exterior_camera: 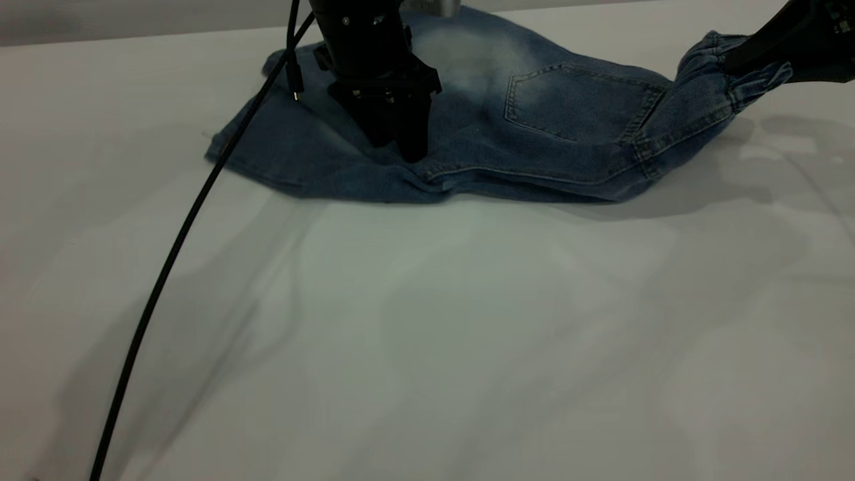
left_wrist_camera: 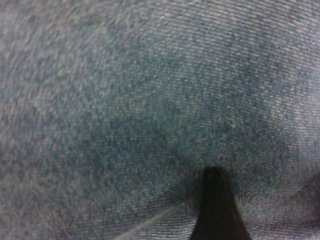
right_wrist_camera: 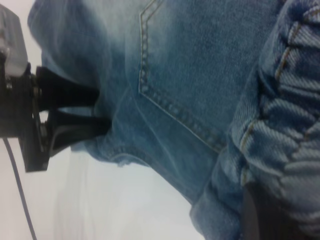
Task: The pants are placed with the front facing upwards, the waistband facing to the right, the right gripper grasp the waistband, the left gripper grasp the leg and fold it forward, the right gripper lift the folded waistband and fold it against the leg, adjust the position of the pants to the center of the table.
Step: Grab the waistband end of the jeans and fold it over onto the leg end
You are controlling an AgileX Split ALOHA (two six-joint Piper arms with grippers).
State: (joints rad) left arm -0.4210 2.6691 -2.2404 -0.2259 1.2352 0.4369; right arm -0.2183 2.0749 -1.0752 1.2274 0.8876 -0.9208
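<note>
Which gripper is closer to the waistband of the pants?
Right. The right gripper is clamped on the waistband itself, lifting it; the left gripper presses the leg of the pants at the other end.

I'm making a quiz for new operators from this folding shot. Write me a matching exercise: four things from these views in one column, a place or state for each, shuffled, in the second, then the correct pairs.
Things:
1. left gripper
2. right gripper
3. waistband
4. black cable

Places or states:
A. gathered and raised off the table at the right end of the pants
B. trailing across the table toward the near left corner of the exterior view
C. tips pressed down on the denim near the pants' front edge
D. shut on the ruched band, coming in from the upper right

Pairs: 1-C, 2-D, 3-A, 4-B
</note>
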